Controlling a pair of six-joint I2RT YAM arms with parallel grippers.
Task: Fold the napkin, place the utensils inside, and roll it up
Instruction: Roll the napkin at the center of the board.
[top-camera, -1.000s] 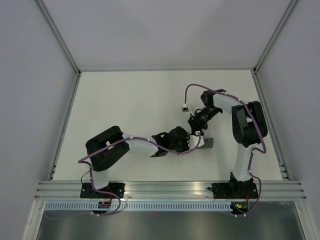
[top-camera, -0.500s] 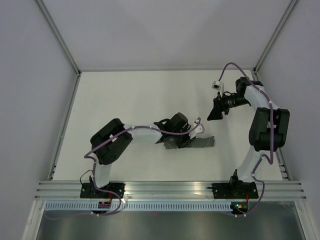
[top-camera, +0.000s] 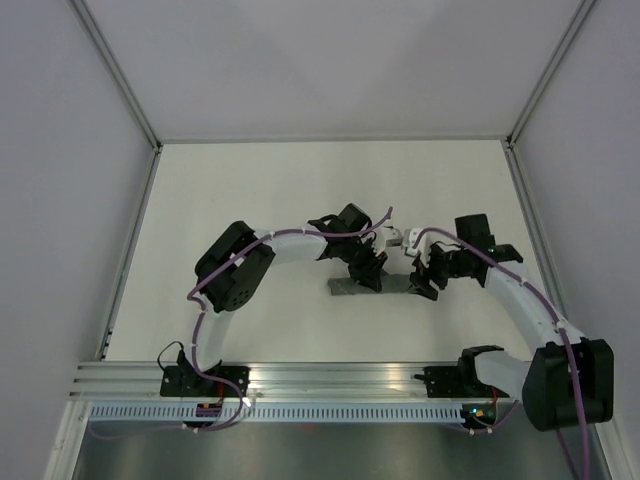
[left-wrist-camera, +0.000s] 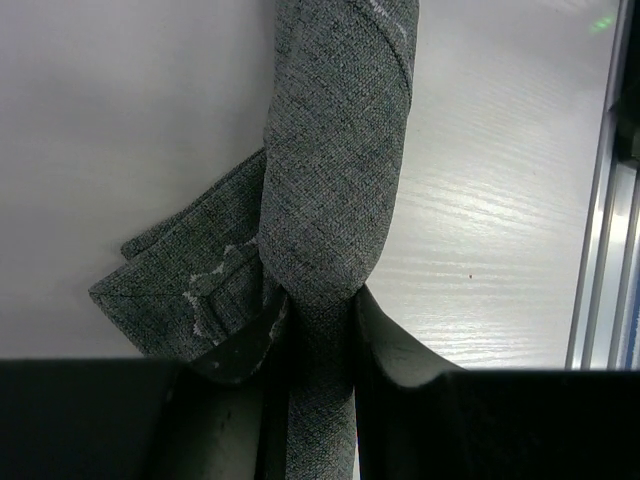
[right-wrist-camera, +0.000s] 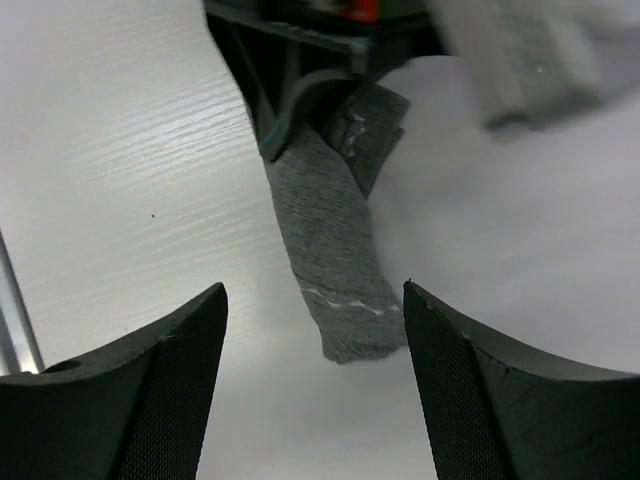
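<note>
Clearly the napkin (left-wrist-camera: 335, 180) is soft stuff. It is a dark grey woven cloth, wound into a long, loose roll that lies flat on the bench (top-camera: 250, 190). It looks light and limp, with a coarse weave that should give rubber pads good purchase. It is not fragile, but it would probably spring open if let go. Whether the utensils are inside cannot be told, since no metal shows at either end.

The left fingers (left-wrist-camera: 245, 345) are clenched on the roll near its middle, one on each side, and the cloth narrows visibly where they pinch it. Just beside those fingers, on their left, a flat tail of cloth with a pale stitched line spills out from under the roll, so the winding there is not tight. Past the tips the roll runs straight away from them.

The right fingers (right-wrist-camera: 150, 380) stand released and wide apart, holding nothing. One end of the napkin (right-wrist-camera: 325, 240) lies between them and just ahead, blunt and slightly frayed-looking. I judge the best hold to be across the thick middle of the roll, squeezing the layers together, rather than on the loose tail or the very end, where only one layer might be caught.

The bench is white with a faint wood grain and a mild sheen, smooth enough that the roll may slide when pushed. Beyond both sets of fingers it is bare and roomy. Pale walls enclose it, and an aluminium rail (top-camera: 340, 375) runs behind the fingers at the near edge.
</note>
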